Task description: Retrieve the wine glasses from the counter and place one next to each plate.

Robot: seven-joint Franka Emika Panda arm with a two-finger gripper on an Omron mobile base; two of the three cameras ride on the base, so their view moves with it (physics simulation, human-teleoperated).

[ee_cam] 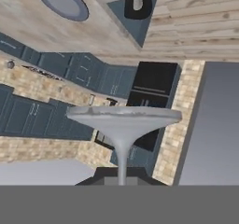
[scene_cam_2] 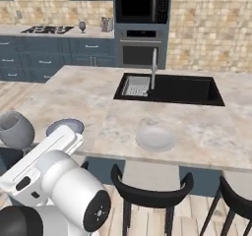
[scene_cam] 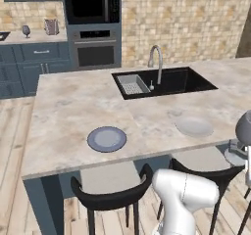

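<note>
You are mid-carry: the jaws are closed on the stem of the dark grey goblet [scene_cam_2: 15, 128], held off the near edge of the island tabletop [scene_cam: 73, 106], close to the blue-grey plate [scene_cam: 107, 138]. A second dark grey goblet stands on the far counter [scene_cam: 34, 37]. Next, judge a bare spot beside a plate, perhaps the pale plate [scene_cam: 194, 126], and lower the goblet upright.

Honestly there's no readable text anywhere. The black built-in microwave [scene_cam_2: 142, 7] and the dark wall oven under it [scene_cam_2: 141, 49] have control panels, but they're too blurry for any brand, label or number.
</note>
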